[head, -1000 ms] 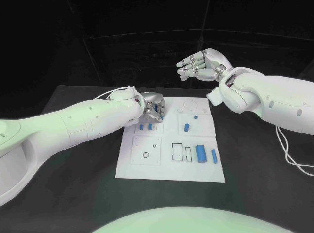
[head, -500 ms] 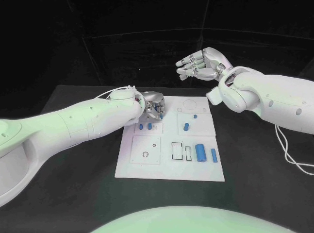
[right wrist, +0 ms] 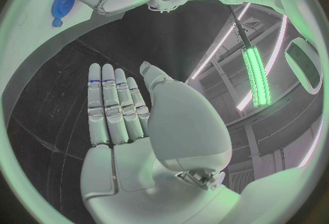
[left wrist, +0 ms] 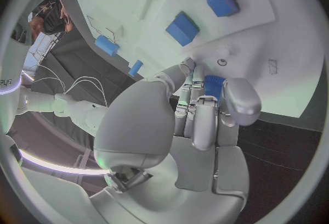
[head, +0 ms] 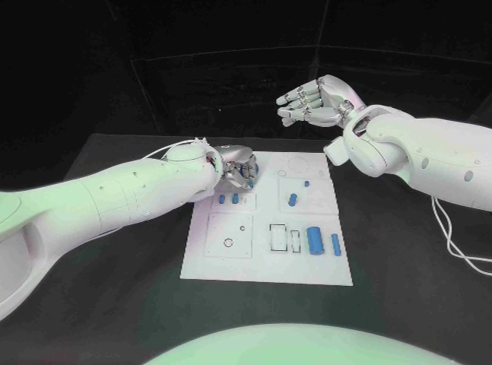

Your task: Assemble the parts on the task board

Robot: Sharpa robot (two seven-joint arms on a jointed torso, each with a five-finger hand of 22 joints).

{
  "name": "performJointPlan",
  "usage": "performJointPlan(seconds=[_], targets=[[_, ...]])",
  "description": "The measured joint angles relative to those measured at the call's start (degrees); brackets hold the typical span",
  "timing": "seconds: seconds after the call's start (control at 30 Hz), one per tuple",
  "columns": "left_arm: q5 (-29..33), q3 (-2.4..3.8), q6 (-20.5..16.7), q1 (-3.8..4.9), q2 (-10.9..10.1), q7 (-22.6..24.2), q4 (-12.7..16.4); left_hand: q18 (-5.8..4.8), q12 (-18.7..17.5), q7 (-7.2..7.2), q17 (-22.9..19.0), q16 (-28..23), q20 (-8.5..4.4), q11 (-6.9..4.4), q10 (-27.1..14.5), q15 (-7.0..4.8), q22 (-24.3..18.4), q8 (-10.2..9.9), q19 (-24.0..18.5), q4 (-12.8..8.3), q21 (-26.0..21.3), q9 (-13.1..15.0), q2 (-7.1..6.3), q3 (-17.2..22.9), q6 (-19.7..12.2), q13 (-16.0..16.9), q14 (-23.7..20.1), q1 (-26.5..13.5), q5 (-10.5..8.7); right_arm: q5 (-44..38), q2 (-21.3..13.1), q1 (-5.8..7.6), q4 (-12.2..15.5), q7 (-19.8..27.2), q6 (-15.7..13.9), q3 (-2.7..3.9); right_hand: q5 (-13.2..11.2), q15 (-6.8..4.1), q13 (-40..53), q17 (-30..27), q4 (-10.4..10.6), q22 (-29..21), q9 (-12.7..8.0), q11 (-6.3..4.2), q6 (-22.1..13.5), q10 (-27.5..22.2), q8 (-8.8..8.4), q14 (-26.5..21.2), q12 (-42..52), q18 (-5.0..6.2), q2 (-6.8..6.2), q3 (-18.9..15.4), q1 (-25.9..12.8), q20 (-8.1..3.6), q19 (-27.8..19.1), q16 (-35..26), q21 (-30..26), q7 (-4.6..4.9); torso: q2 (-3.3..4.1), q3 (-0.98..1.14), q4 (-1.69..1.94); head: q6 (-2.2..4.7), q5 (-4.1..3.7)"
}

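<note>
Little has changed over the last second: the left hand has been kept at the far left corner of the task board, with only a slight shift of the left arm toward that corner, and the parts on the board are found where they were. In the left wrist view the fingers are seen curled around a small blue part, which is held just above the white surface close to a small round hole; whether the part still touches the board cannot be told. Further along the board, two short blue pieces are noted side by side, then a small slanted blue piece, then a larger blue cylinder with a thin blue pin just beside it. The board rests flat on the black desk. To the right, the right hand has been kept raised well above and beyond the board, palm open, fingers apart and nothing grasped. It is judged that a pick-up at the corner is under way and not yet completed; with several parts lying loose, the assembly is estimated to be at an early stage. Moving the part away from the corner is expected to be required next.
</note>
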Motion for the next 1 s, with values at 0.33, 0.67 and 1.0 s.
performJointPlan(seconds=[0.33, 0.67, 1.0], targets=[[0.92, 3.20, -1.15, 0.37, -2.81, -0.17, 3.30, 0.00, -0.29, -0.21, -0.12, 0.00, 0.00, 0.19, 0.20, 0.00, 0.05, -0.05, 0.00, 0.00, 0.00, 0.00, -0.61, -0.01, 0.22, -0.04, 0.00, -0.61, 0.00, 0.00, -0.06, 0.00, -0.40, 0.01, 0.03, 0.00, 0.00, 0.00, 0.00, 0.00, 0.00, 0.00, 0.00, 0.00, 0.00, 0.00, 0.00, 0.00, 0.00, 0.00, 0.00, 0.00, 0.00, 0.00, 0.00, 0.00, 0.00, 0.00, -0.06, 0.01, 0.10, 0.30, 0.53], [1.55, 4.39, -1.03, 0.56, -7.30, -1.07, 6.38, 0.00, -0.59, -0.10, -0.33, 0.00, 0.01, 0.02, 0.42, 0.01, 0.24, -0.08, 0.00, 0.01, 0.02, -0.03, -1.08, -0.01, 0.55, -0.05, 0.00, -1.08, 0.00, 0.00, -0.28, 0.00, -0.48, 0.01, 0.07, 0.00, 0.00, 0.00, 0.00, 0.01, 0.00, 0.01, 0.00, 0.00, 0.00, 0.00, 0.00, 0.00, 0.00, 0.00, 0.00, 0.00, 0.00, 0.00, 0.00, 0.00, 0.00, 0.00, -0.07, 0.01, 0.12, 0.52, 0.95], [2.17, 4.37, 0.99, -0.07, -9.48, -1.83, 6.80, 0.00, -0.83, -0.10, -0.57, 0.00, 0.01, -0.01, 0.80, 0.01, 0.49, -0.31, -0.01, 0.00, 0.28, -0.03, -1.43, -0.02, 0.74, -0.09, 0.00, -1.46, 0.00, 0.00, -0.42, 0.00, -0.49, 0.01, 0.08, 0.00, 0.00, 0.00, 0.00, 0.01, 0.00, 0.01, 0.00, 0.00, 0.00, 0.00, 0.00, 0.00, 0.00, 0.00, 0.00, 0.00, 0.00, 0.00, 0.00, 0.00, 0.01, 0.00, 0.03, -0.02, 0.02, 0.58, 1.11]])
